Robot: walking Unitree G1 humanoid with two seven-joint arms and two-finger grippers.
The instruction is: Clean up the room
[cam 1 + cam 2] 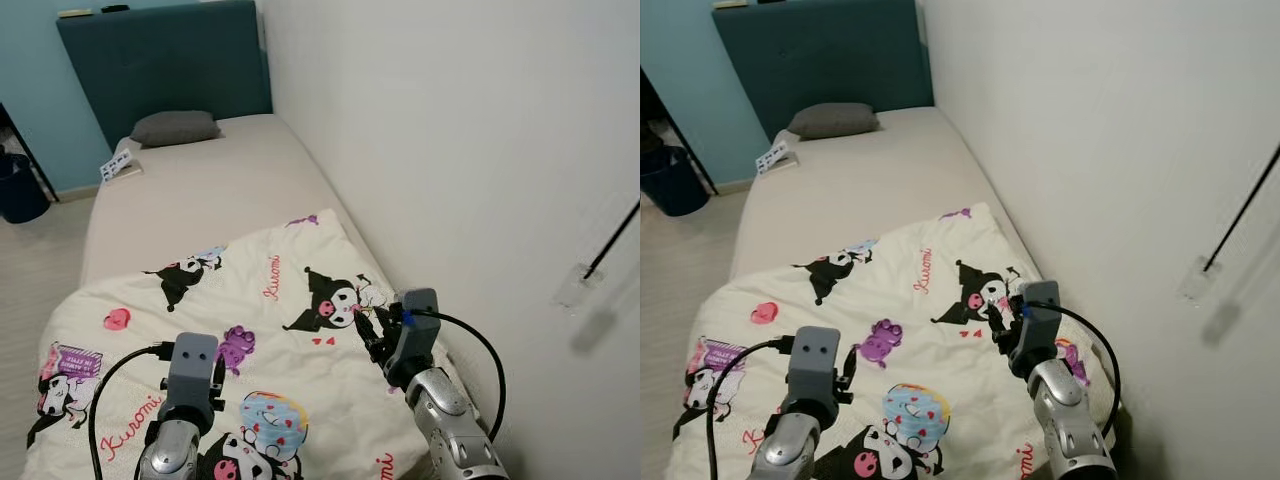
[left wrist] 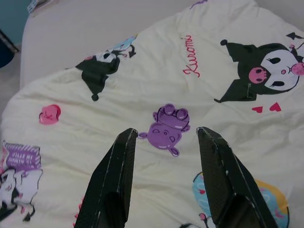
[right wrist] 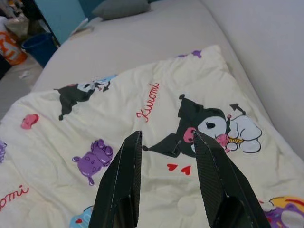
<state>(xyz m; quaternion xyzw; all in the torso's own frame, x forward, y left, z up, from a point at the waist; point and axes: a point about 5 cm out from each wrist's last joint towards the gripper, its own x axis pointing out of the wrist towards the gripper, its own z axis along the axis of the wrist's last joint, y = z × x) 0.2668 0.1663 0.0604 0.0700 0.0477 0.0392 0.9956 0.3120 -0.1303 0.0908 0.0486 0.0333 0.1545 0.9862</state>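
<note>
A cream blanket (image 1: 270, 300) printed with black cartoon characters and red "Kuromi" lettering lies spread over the near half of a beige bed (image 1: 220, 190). My left gripper (image 2: 166, 134) hovers over the blanket above a purple figure, open, with nothing between its fingers. Just above a black-and-white character near the blanket's wall-side edge is my right gripper (image 3: 166, 135), open too and holding nothing. Both arms reach in from the near end of the bed, the left gripper (image 1: 215, 375) lower left and the right gripper (image 1: 372, 330) close to the wall.
A grey pillow (image 1: 175, 127) rests at the head of the bed below a dark teal headboard (image 1: 165, 55). A small printed card (image 1: 120, 165) lies near the bed's left edge. A blue bin (image 1: 20, 185) stands on the floor at left. The white wall (image 1: 450, 150) runs along the right.
</note>
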